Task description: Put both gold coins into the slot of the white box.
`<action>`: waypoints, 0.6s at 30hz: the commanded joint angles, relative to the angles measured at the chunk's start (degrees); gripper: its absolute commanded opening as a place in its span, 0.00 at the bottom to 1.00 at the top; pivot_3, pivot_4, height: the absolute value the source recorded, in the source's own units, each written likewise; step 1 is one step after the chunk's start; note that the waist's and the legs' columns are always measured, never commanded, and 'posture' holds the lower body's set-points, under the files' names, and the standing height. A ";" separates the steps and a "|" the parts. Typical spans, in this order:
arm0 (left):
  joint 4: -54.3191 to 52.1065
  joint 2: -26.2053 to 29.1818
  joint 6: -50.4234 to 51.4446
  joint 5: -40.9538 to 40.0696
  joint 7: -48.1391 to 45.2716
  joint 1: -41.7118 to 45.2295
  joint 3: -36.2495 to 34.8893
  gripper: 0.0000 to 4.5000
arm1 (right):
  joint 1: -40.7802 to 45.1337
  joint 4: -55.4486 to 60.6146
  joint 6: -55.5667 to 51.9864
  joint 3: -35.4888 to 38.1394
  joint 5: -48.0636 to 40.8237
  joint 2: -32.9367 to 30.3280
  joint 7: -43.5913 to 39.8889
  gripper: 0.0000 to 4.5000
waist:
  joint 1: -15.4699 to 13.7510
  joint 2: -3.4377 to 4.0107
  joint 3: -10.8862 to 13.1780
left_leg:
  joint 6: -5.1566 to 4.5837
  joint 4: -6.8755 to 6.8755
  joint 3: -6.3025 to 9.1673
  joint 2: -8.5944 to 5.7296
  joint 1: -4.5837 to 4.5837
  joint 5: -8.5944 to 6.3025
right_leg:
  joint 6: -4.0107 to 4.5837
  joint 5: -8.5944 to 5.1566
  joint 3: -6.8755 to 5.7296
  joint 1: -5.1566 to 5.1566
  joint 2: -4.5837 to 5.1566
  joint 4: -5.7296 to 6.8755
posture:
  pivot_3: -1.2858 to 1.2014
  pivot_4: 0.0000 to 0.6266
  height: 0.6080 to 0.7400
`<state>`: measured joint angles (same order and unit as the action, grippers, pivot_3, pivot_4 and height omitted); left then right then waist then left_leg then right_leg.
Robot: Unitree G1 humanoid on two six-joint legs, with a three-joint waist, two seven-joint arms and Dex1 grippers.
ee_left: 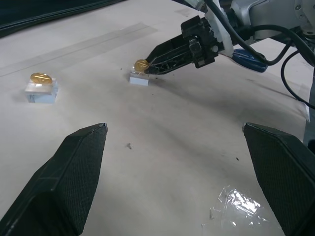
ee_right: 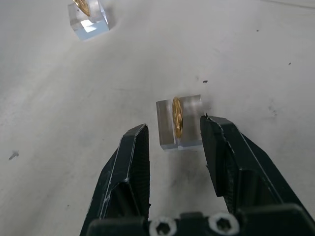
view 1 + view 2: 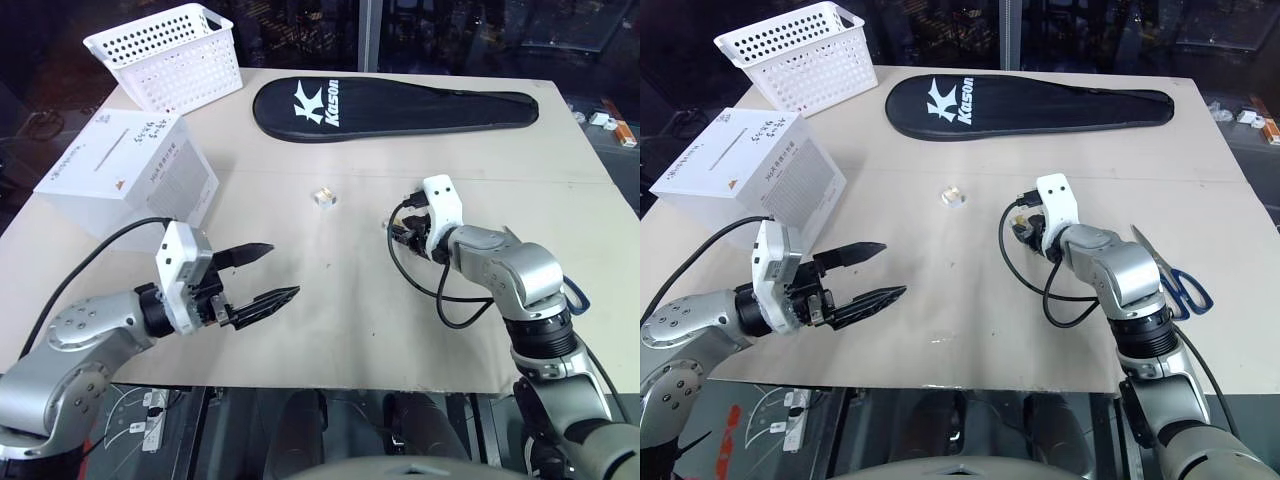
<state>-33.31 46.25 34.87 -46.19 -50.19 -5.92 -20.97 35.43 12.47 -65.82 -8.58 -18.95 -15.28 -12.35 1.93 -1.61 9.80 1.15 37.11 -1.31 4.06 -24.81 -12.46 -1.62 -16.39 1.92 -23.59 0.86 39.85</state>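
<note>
Hovering right gripper [image 2: 172, 135] at the near gold coin [image 2: 177, 116], upright in its clear case [image 2: 179, 123] on the table [image 3: 400, 330]; jaws partly open, nothing gripped. Second coin [image 1: 40, 77] sitting apart. Left gripper [image 3: 262, 273] hanging wide open, empty, beside the white box [image 3: 125, 170].

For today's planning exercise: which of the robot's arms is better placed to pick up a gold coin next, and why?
The right. Its pincer already has its fingers on either side of a coin standing in a clear block. The left pincer hangs open over bare table, apart from both coins.
</note>
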 commanded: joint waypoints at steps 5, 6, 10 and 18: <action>-1.55 0.88 -2.11 0.25 -0.98 -0.43 -1.77 1.00 | 0.81 0.32 1.70 0.53 1.35 0.72 -0.55 0.28 | 0.12 0.00 0.00 | 0.00 0.00 0.00 0.00 0.01 0.00 | 0.00 0.00 0.00 0.00 0.00 0.01 | 0.52 0.24 0.90; -1.54 0.89 -2.17 0.27 -1.02 -0.50 -1.80 1.00 | 0.78 0.20 1.79 0.55 1.47 0.73 -0.58 0.21 | 0.13 0.00 0.00 | 0.00 0.00 0.00 0.00 0.00 0.00 | 0.00 0.00 0.00 0.00 0.00 0.01 | 0.52 0.24 0.90; -1.46 0.82 -2.28 0.25 -1.04 -0.78 -2.02 1.00 | 0.57 0.13 1.92 0.65 1.75 0.87 -0.76 0.01 | 0.16 0.00 0.00 | 0.00 0.00 0.01 0.00 0.03 0.00 | 0.00 0.00 -0.01 0.01 -0.01 0.02 | 0.52 0.24 0.90; -1.15 -0.38 -3.01 1.18 0.67 0.43 -1.64 1.00 | 0.23 0.90 2.14 1.38 1.74 1.28 -1.51 0.01 | 0.18 0.00 0.00 | 0.00 0.00 0.00 0.00 0.02 0.00 | 0.00 0.00 0.00 0.01 -0.01 0.01 | 0.52 0.24 0.90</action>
<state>-33.28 46.45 33.35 -44.93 -50.53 -6.56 -21.72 35.44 11.60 -64.62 -8.40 -17.05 -14.18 -13.39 2.12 -1.60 9.80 1.15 37.11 -1.31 4.06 -24.79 -12.46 -1.62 -16.39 1.92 -23.59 0.86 39.86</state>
